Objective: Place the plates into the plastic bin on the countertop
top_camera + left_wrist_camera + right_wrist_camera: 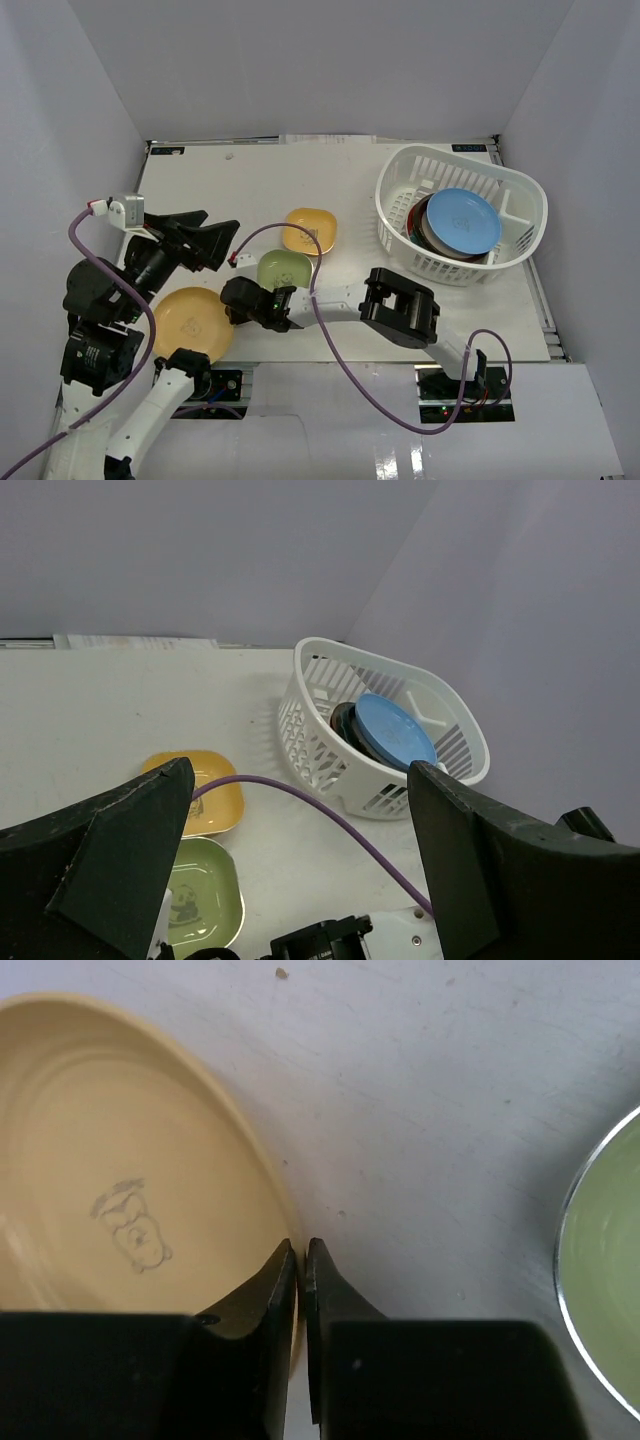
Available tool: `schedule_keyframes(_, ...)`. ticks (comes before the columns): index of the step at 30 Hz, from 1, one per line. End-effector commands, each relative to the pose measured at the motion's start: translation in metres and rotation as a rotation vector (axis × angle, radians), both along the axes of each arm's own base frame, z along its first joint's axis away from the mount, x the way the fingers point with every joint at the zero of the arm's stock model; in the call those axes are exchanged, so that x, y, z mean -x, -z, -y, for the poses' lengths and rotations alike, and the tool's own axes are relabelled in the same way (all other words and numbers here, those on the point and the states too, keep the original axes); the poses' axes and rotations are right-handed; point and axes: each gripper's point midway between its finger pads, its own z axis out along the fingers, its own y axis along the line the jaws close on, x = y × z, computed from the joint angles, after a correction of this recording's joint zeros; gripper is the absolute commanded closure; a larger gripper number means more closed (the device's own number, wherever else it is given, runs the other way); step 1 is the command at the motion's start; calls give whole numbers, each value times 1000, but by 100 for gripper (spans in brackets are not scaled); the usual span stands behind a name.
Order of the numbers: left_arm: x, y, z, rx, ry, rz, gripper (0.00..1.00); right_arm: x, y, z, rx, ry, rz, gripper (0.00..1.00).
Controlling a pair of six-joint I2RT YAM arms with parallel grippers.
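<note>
1. Right gripper (300, 1250): pressed almost together astride the rim of the round yellow plate (120, 1160), with one finger over the dish's inside and the other over bare countertop (450, 1080). Read as a thin pinch on that rim.
2. Left gripper (300, 770): spread wide, holding nothing.
3. Location: round yellow plate flat on the countertop, spreading away to one side of the right jaws. Green square plate (610, 1260) on the opposite side, apart from them. White plastic bin (330, 650) well beyond the left jaws, already holding a blue plate (395, 730) atop others.
4. Handling (judgement): stiff, smooth and probably slick. Weight modest. Likely to chip if dropped or knocked against the bin wall.
5. Hold point (judgement): rim only, since lying flat offers nothing else. Deeper bite preferred. With so shallow a pinch, expect the far side to sag and pivot on lifting.
6. Orientation: face up, well open to the ceiling, small printed figure in the centre. Round, so no long axis. Approach direction set only by which arc of rim sits nearest the jaws.
</note>
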Motion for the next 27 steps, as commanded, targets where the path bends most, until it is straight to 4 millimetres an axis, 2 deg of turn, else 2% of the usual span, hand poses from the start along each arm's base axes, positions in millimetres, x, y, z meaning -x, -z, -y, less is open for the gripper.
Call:
schedule_keyframes(1,2,-13,-5,-9,-25,42,2,-27,-54,-13,-85,72,104,92)
schedule_keyframes(3,4,-30,-8,-10,-37,76,2,-38,-84,-17,-113,68,185,92)
schedule_keyframes(4,5,-36,-9,-10,-41,86,2,-43,-109,-17,-140,73,226,92)
schedule_keyframes(5,8,-44,-11,-12,-44,101,2,-57,-148,-13,-168,94,300,92)
schedule_keyframes(7,10,-49,-11,-13,-41,109,2,-75,-189,4,-194,152,371,92)
schedule_keyframes(8,11,-49,-11,-15,-40,103,2,-83,-199,20,-186,175,396,92)
schedule_keyframes(9,9,-45,-11,-17,-44,92,2,-97,-243,48,-225,216,448,92)
schedule_keyframes(10,8,-40,-11,-20,-45,78,2,-105,-257,68,-236,252,472,92)
schedule_keyframes(11,5,-33,-11,-24,-49,58,2,-113,-244,94,-190,268,475,92)
schedule_keyframes(12,1,-18,-9,-36,-47,27,2,-129,-282,138,-242,341,506,92)
schedule_keyframes(14,-7,4,-6,-52,-45,-32,2,-143,-287,193,-226,405,527,92)
schedule_keyframes(15,-9,14,-3,-54,-34,-63,2,-158,-288,250,-213,490,543,92)
schedule_keyframes(16,-18,38,1,-71,-26,-121,2,-165,-286,279,-187,527,549,92)
schedule_keyframes(17,-20,52,6,-76,-7,-157,2,-169,-277,311,-130,572,536,92)
schedule_keyframes(18,-25,68,9,-67,-4,-207,2,-181,-273,371,-86,682,546,92)
schedule_keyframes(19,-33,97,11,-79,-9,-280,2,-184,-267,393,-57,694,544,92)
schedule_keyframes(20,-37,112,13,-78,-9,-321,2,-185,-258,422,-11,737,526,92)
schedule_keyframes(21,-40,126,16,-77,-5,-359,2,-189,-255,474,28,852,536,92)
schedule_keyframes(22,-43,140,18,-64,-3,-403,2,-188,-250,489,36,861,524,92)
schedule_keyframes(23,-48,164,22,-69,4,-456,2,-188,-248,531,64,954,525,92)
schedule_keyframes(24,-49,176,25,-66,13,-484,2,-188,-240,546,77,980,507,92)
schedule_keyframes(25,-52,192,27,-60,10,-520,2,-188,-226,552,70,963,469,92)
schedule_keyframes(26,-56,204,26,-65,-7,-556,2,-189,-217,581,77,1035,438,92)
schedule_keyframes(27,-58,212,26,-67,-18,-574,2,-188,-201,585,52,1015,386,92)
